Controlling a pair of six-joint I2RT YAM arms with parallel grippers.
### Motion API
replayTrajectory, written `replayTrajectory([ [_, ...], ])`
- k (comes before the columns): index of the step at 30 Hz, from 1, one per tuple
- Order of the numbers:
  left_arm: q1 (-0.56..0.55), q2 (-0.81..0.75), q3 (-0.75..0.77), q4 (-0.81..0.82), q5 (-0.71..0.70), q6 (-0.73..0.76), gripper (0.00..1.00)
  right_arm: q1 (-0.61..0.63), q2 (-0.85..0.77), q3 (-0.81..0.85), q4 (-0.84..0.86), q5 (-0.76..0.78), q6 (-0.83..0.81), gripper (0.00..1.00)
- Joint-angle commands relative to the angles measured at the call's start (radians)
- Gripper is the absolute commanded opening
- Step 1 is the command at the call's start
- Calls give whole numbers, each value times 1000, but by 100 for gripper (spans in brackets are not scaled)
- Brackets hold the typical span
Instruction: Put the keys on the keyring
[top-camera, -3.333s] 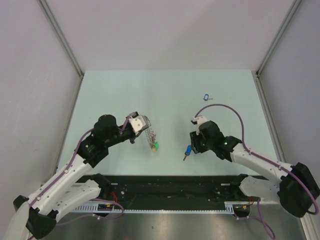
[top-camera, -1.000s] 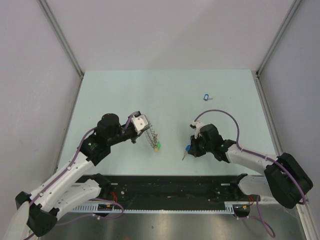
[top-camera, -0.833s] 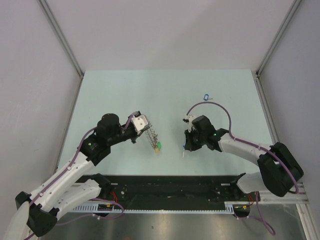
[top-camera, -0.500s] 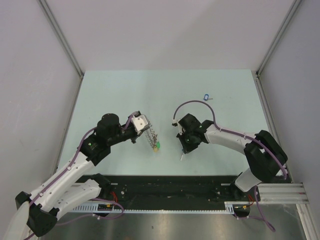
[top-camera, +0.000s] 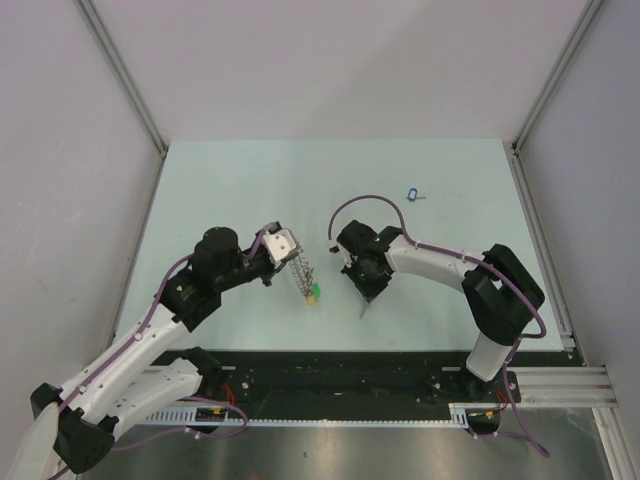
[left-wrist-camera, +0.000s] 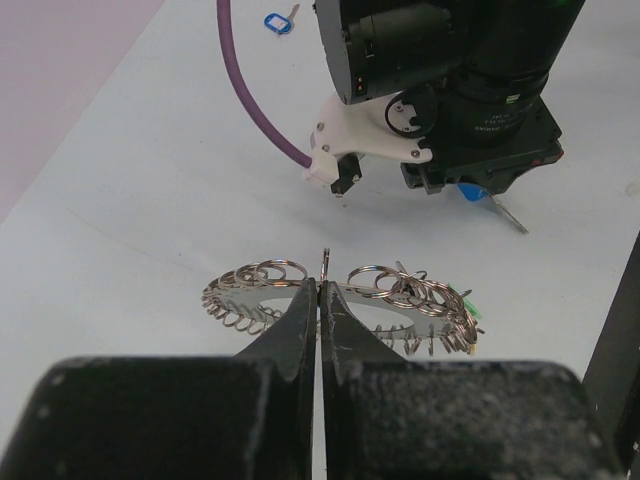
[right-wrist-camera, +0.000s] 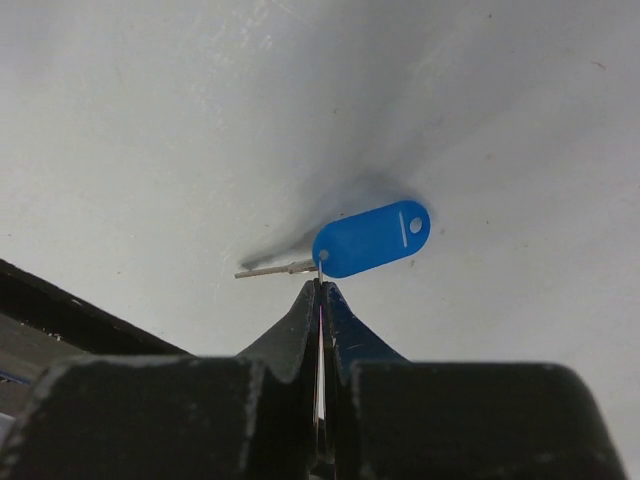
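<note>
My left gripper (top-camera: 287, 252) is shut on the rim of the keyring (top-camera: 305, 276), a large silver ring fringed with small rings and a green tag, held high above the table. In the left wrist view the keyring (left-wrist-camera: 395, 302) spreads either side of the shut gripper (left-wrist-camera: 322, 288). My right gripper (top-camera: 368, 292) is shut on the small ring of a blue-tagged key (right-wrist-camera: 372, 238), which hangs over the table just right of the keyring. Its silver blade (top-camera: 364, 309) points down and left. The left wrist view shows the blue tag (left-wrist-camera: 470, 192) under the right gripper. A second blue-tagged key (top-camera: 412, 194) lies far right.
A purple cable (top-camera: 365, 201) loops off the right wrist above the table. The black rail (top-camera: 340, 375) with the arm bases runs along the near edge. Grey walls close in the left, right and back sides.
My right arm has swung left with the blue-tagged key, only a little way. My left arm and the keyring have stayed put.
</note>
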Motion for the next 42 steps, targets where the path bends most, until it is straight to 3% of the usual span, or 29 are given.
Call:
replayTrajectory([
  [1, 8, -22, 1, 63, -2, 15, 0, 11, -7, 88, -59, 31, -29, 0],
  [7, 8, -28, 5, 65, -1, 15, 0, 27, -18, 84, -109, 65, -26, 0],
  [11, 8, -32, 1, 63, -5, 16, 0, 28, 11, 100, -50, 14, -32, 0],
  [21, 8, -41, -2, 65, -21, 15, 1, 47, -44, 155, 78, 60, -76, 0],
  [42, 8, -43, 1, 62, -13, 16, 0, 64, 66, 51, -60, 23, -82, 0],
])
